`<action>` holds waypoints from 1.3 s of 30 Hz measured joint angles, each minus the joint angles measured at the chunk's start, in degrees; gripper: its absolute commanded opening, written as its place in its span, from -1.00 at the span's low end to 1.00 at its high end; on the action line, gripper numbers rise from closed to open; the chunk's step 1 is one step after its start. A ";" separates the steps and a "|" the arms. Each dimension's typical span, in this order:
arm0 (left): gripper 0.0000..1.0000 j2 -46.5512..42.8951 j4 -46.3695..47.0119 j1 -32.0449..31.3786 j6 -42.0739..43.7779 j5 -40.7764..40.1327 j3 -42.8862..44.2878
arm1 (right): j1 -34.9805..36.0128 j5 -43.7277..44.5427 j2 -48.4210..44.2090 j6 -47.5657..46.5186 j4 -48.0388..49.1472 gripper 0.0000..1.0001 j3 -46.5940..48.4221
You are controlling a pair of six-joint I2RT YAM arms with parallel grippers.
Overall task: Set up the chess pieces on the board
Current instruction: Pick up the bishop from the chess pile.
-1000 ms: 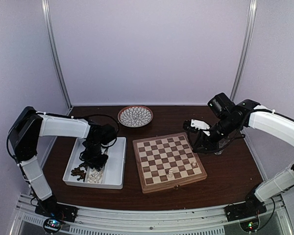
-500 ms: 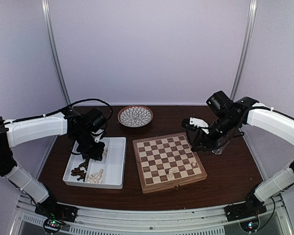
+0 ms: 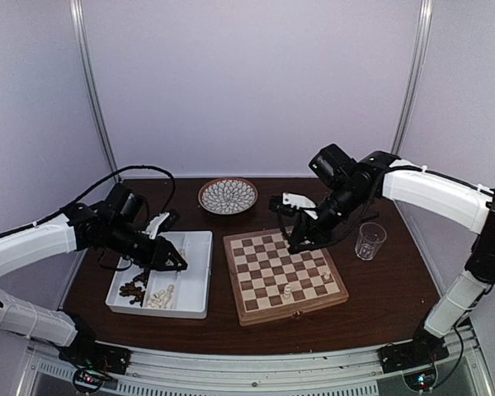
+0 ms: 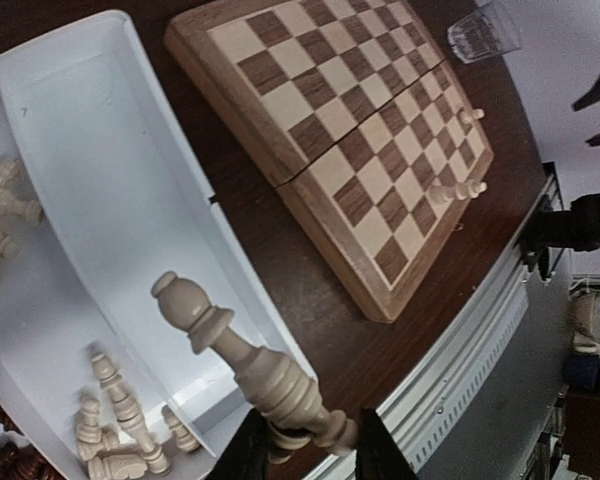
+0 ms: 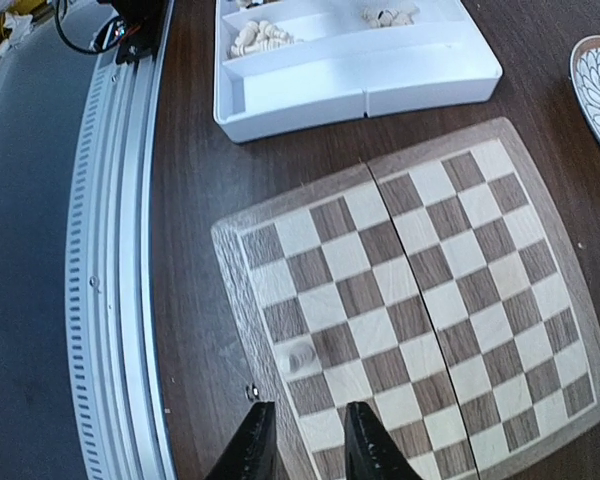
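The board point(image 3: 285, 272) lies mid-table with two cream chess pieces point(image 3: 287, 290) standing near its front edge. My left gripper point(image 3: 175, 262) hovers over the white tray point(image 3: 194, 285), shut on the base of a cream piece point(image 4: 242, 352) that sticks out tilted from the jaws point(image 4: 305, 445). More cream pieces point(image 4: 120, 430) and dark ones point(image 3: 132, 290) lie in the tray's front compartments. My right gripper point(image 3: 299, 242) hangs above the board's far right part. In the right wrist view it point(image 5: 302, 445) stands open, empty, with one cream piece point(image 5: 302, 357) below on the board point(image 5: 420, 300).
A round patterned plate point(image 3: 228, 195) sits at the back behind the tray. A clear glass point(image 3: 369, 241) stands right of the board. The metal rail point(image 3: 256, 371) runs along the table's near edge.
The left arm has lifted out of the tray and swung its gripper toward the tray's right side, piece in hand. The right arm has moved left from the glass to over the board.
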 measured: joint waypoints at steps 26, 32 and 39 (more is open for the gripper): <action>-0.88 -0.28 30.10 10.60 -10.75 46.88 -4.76 | 8.90 -21.44 34.62 19.61 19.65 0.01 35.19; -0.89 -0.28 31.65 10.60 -11.43 48.87 -4.76 | 8.90 -29.29 34.62 19.74 20.96 0.00 35.21; -0.90 -0.22 35.32 10.62 -13.33 49.83 -4.76 | 8.94 -36.46 34.62 20.37 22.99 -0.13 34.84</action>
